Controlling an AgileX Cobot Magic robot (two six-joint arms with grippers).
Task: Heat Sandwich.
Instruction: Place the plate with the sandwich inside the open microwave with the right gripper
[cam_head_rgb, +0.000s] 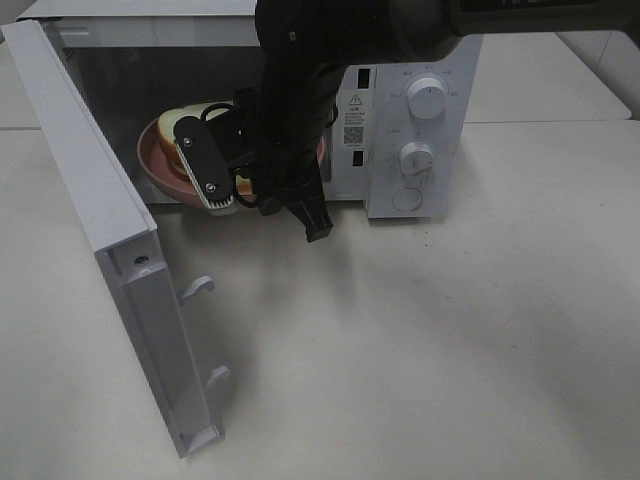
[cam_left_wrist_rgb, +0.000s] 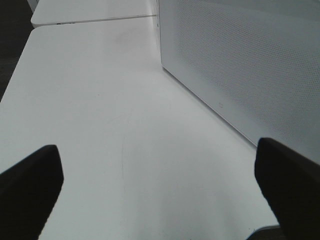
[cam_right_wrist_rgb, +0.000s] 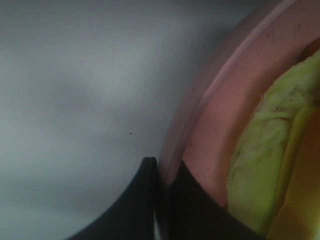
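The sandwich (cam_head_rgb: 192, 113) lies on a round pink plate (cam_head_rgb: 155, 160) in the mouth of the open microwave (cam_head_rgb: 425, 60). My right arm reaches down in front of the cavity and hides most of both. In the right wrist view the right gripper (cam_right_wrist_rgb: 162, 192) is shut on the plate's rim (cam_right_wrist_rgb: 220, 120), with the sandwich's (cam_right_wrist_rgb: 260, 165) pale bread and yellow-green layer close by. My left gripper (cam_left_wrist_rgb: 160, 195) is open over bare table beside the microwave's perforated side wall (cam_left_wrist_rgb: 240, 60), holding nothing. It does not show in the exterior high view.
The microwave door (cam_head_rgb: 100, 230) stands swung wide open to the left, its latch hooks pointing out over the table. The control panel with two knobs (cam_head_rgb: 427, 98) is right of the cavity. White table (cam_head_rgb: 450, 330) stretches in front.
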